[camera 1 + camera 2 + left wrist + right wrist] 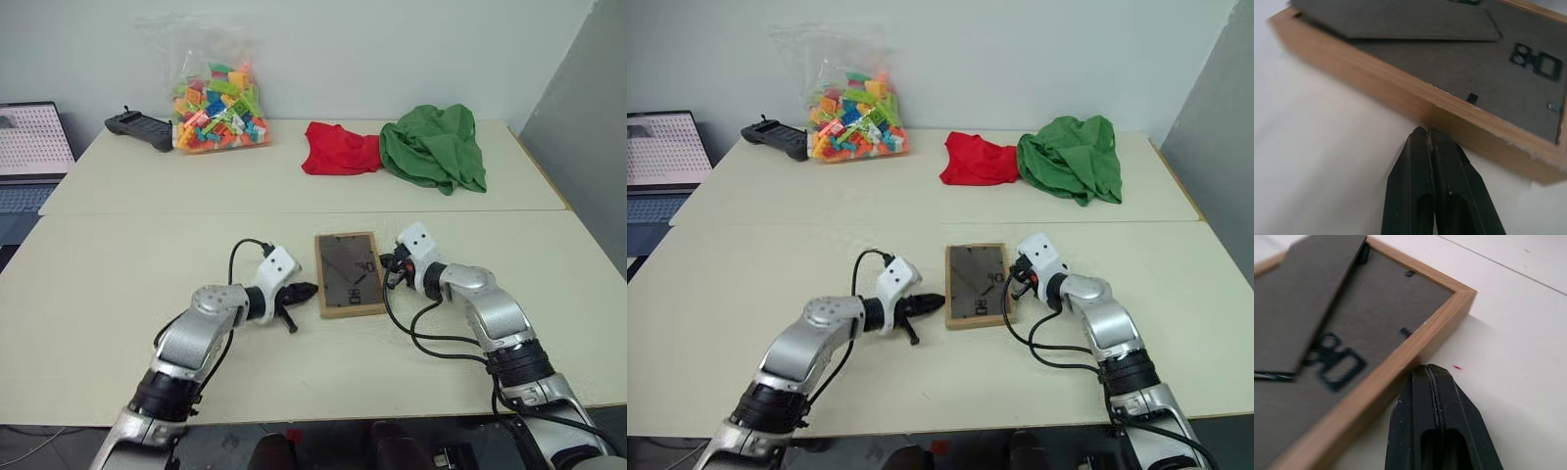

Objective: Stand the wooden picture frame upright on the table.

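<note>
Table (147,323) bears the wooden picture frame (349,274) (face-down); left gripper (1427,131) and right gripper (1426,368), fingers together, flank it.

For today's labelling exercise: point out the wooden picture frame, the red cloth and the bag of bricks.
wooden picture frame (349,274), left eye view, dark back panel.
red cloth (338,149), left eye view, its middle.
bag of bricks (217,108), left eye view, its bulging middle.

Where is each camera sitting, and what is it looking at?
Left eye view: on the head, looking down over the table; both arms show, either side of the wooden picture frame lying back-up.
Right eye view: beside it, same scene.
Left wrist view: on the left wrist, looking along the shut left gripper at the frame's wooden edge.
Right wrist view: on the right wrist, looking along the shut right gripper at the frame's other side.
Shared: all views show the frame.
</note>
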Controlling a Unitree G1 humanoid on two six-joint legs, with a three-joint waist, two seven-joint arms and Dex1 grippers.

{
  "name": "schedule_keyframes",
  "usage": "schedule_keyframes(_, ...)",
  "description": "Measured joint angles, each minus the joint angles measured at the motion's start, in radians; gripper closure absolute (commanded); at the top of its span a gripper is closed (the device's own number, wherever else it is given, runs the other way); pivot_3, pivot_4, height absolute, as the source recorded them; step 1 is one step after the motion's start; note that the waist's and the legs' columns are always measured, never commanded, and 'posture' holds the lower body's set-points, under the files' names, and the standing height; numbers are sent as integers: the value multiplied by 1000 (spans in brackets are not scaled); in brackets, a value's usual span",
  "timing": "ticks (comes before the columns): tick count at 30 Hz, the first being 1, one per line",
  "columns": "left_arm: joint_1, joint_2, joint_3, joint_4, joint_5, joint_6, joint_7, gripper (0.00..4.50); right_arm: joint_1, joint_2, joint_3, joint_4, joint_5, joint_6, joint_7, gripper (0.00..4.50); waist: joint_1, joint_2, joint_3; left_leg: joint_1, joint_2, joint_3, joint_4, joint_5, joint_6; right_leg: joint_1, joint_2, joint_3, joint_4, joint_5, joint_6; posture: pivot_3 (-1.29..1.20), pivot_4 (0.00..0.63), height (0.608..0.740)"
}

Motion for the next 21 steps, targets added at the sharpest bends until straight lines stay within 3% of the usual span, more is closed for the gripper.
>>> schedule_keyframes(5,93,64,-22,-195,-41,130,-17,4429,66,-56,13,-169,46,106,74,4500,0,0,0,0,0,0,0,0,0,0,0,0,-1,0,0,0,150,740)
schedule_keyframes(11,194,165,2,-299,-81,152,-31,4429,72,-129,38,-177,25,101,102,4500,0,0,0,2,0,0,0,0,0,1,0,0,0,0,0,0,150,740)
schedule_keyframes(17,290,176,211,-297,-285,310,-67,3538,74,-198,33,-138,23,40,162,4500,-9,0,0,4,0,1,-2,-1,1,1,1,1,0,0,0,0,150,740)
schedule_keyframes(18,308,155,283,-296,-376,410,-66,3151,76,-215,33,-121,23,18,179,4500,-9,0,0,3,0,0,-2,-1,2,1,1,1,-1,0,0,0,150,740)
schedule_keyframes(21,287,20,449,-289,-581,662,-23,2668,74,-210,33,-81,23,-33,209,4500,-10,-1,0,3,0,0,0,-1,2,2,1,0,-1,0,0,0,150,740)
